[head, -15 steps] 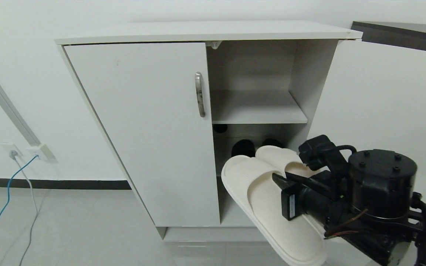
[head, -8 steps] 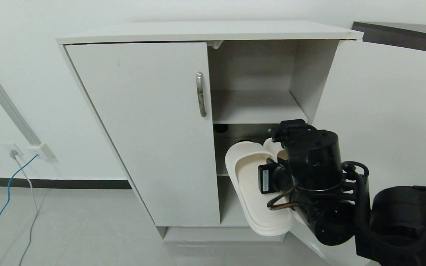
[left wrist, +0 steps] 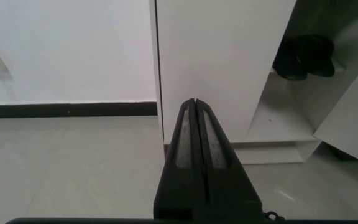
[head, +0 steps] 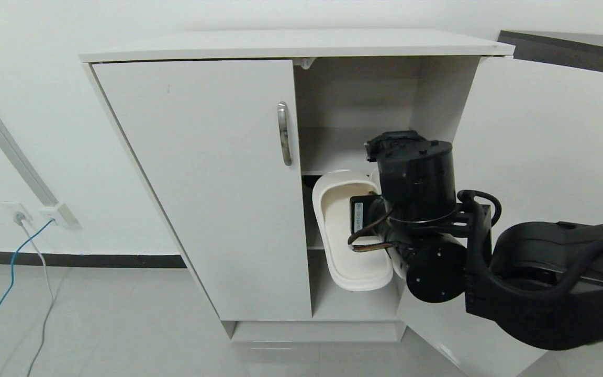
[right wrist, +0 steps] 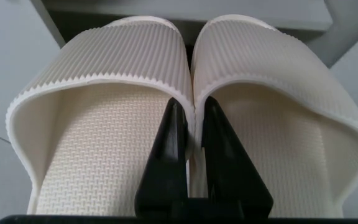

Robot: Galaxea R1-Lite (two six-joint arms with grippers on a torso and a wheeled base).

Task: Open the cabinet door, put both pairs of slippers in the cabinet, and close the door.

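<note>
The white slippers (head: 351,230), pinched by their touching inner walls in the right gripper's (right wrist: 190,134) jaws, hang toes-up at the open cabinet (head: 191,183) mouth; best to level them and slide in on the shelf above the black slippers (left wrist: 303,56), while the left gripper's (left wrist: 194,134) jaws rest together.

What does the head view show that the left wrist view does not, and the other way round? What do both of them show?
Head view, not left wrist view: the white slippers, held by the right arm at the cabinet's open side, and the metal handle.
Left wrist view, not head view: the left gripper, shut on nothing, and the black slippers on a shelf inside.
Both: the cabinet, its closed door and the floor.
</note>
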